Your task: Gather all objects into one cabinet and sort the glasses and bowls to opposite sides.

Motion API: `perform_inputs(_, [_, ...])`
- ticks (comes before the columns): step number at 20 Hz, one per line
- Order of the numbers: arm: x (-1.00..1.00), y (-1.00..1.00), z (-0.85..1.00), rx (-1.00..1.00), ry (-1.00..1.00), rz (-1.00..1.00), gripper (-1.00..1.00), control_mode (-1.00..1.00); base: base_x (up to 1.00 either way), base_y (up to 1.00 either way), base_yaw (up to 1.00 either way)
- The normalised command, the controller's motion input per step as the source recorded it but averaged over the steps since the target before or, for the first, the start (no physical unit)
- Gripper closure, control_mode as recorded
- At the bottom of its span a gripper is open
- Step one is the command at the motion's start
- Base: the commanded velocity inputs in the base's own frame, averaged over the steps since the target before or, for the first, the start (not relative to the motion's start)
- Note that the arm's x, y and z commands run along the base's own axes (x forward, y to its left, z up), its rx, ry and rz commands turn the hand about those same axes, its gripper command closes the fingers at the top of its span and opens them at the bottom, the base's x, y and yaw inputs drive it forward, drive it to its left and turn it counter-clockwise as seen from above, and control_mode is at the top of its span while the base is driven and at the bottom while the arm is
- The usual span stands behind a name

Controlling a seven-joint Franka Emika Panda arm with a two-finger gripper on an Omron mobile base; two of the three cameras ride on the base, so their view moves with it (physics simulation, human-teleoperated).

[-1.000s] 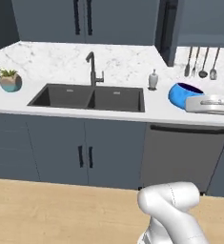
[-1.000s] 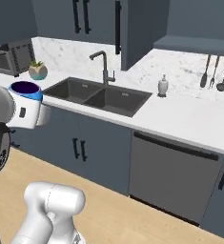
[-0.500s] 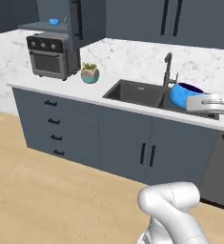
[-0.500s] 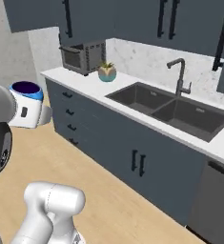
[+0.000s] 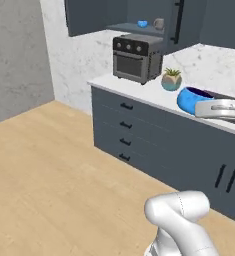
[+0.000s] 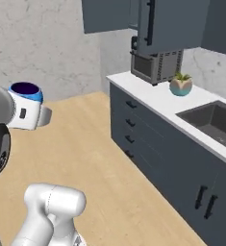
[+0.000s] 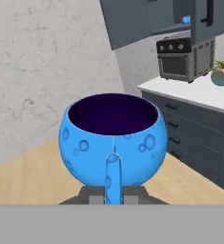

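Kitchen with wood floor, open wall cabinet [image 5: 179, 22] above toaster oven [image 5: 137, 58], gripper [image 7: 113, 193] clamped on blue mug [image 7: 113, 143]

A black toaster oven [image 5: 138, 58] and a small potted plant [image 5: 171, 80] stand on the white marble countertop [image 5: 139, 91]. Above, the open dark slate-blue cabinet [image 5: 120, 15] holds a small bright-blue vessel [image 5: 142, 23] beside a grey-beige tumbler [image 5: 159, 23] (both tiny here). At the right edge a round blue cup [image 5: 191, 100] is carried upright.

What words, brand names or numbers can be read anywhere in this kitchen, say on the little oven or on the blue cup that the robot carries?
None can be read.
Toaster oven: round knobs on its front, with no legible marks.
Blue cup in the tool: a pattern of circles, no lettering.
Cabinet door and drawers: plain, with black handles.
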Motion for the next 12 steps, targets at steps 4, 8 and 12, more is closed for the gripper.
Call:
perform_inputs(4, [0.0,0.0,0.0,0.0,0.0,0.0,1.0,1.0,0.94,0.53,0.01])
perform_inputs(8, [0.0,0.0,0.0,0.0,0.0,0.0,1.0,1.0,1.0,0.81,-0.38])
perform_inputs(12, [0.0,0.0,0.0,0.0,0.0,0.0,1.0,1.0,0.99,0.98,-0.46])
